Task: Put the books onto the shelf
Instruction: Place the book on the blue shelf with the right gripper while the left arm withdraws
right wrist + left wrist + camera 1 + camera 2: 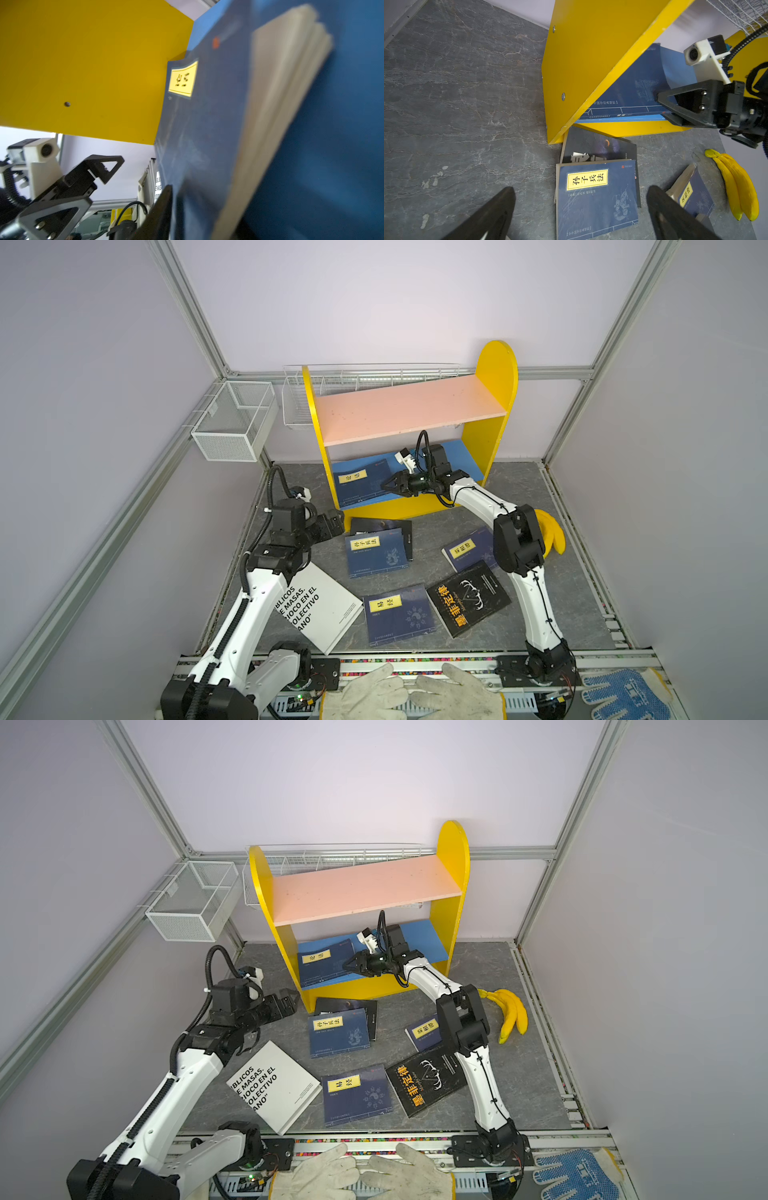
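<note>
Seven books (pixel 357 1094) in all, one of them on the shelf (pixel 496 377) and six flat on the table (pixel 523 485). Shelved: a navy book with a yellow label (pixel 361 485), lying flat on the blue lower board (pixel 463 456), close to the left side panel, right edge curled upward in the left wrist view. Right gripper (pixel 384 486) reaching in beneath the pink upper board (pixel 415 406), at that book's right edge, jaws a narrow way apart with the edge between them; impossible to tell whether pinching the cover or merely flanking it, with blurred, fanned pages filling the right wrist view. Left gripper (pixel 291 999) spread wide and holding nothing, hovering well above the table in front of the shelf's left panel. Just in front of the shelf, a second navy book (pixel 376 551) resting on top of a half-covered black book (pixel 380 526). To the right, a third navy book (pixel 467 549), partly hidden behind the right arm. Nearer the front, a fourth navy book (pixel 399 614) just beside a black book with an orange title (pixel 467 599). At front left, a white book (pixel 328 614) with bold black lettering, partly beneath the left arm. Also present: bananas (pixel 555 535) near the table's right edge, wire baskets (pixel 232 423) on the frame behind and left of the shelf, work gloves (pixel 374 693) along the front rail
</note>
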Robot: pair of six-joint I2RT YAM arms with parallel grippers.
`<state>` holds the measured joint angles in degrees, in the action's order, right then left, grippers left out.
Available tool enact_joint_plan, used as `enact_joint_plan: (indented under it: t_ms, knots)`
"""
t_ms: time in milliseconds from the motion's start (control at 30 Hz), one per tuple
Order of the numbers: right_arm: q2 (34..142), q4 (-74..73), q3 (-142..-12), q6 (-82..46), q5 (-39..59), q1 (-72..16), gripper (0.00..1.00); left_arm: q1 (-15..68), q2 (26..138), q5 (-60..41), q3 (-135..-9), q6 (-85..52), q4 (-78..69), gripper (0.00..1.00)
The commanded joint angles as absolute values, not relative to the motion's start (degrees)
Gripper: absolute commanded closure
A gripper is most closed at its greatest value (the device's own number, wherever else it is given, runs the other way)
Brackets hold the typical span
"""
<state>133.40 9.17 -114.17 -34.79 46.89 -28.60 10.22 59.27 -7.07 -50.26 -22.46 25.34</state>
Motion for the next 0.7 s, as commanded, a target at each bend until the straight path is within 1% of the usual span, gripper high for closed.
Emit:
enact_joint_plan:
  t_ms: [0,133,300,367,467,667]
  knots:
    - [130.8,11.1,-111.7,-32.5,38.0,-28.6,0.50,9.9,58.4,-6.2,-49.7,-23.0,24.4,0.01]
    - [129.1,14.9,-112.1,-29.9,32.4,-28.4,0.40,9.9,57.3,-6.2,-49.5,-22.8,24.8,0.01]
    - [127.1,21.9,-112.1,-26.7,23.1,-28.4,0.40,9.9,55.9,-6.5,-49.0,-22.6,25.4,0.00]
    - [126.7,22.2,-111.9,-26.1,22.5,-28.5,0.43,9.9,55.6,-6.7,-48.9,-22.5,25.4,0.00]
    - [126.9,21.7,-112.1,-26.0,23.4,-29.1,0.50,9.9,55.9,-6.6,-48.8,-22.5,25.3,0.00]
    - [129.2,22.1,-114.7,-25.8,25.7,-30.2,0.57,9.9,56.4,-6.6,-48.9,-22.5,25.0,0.00]
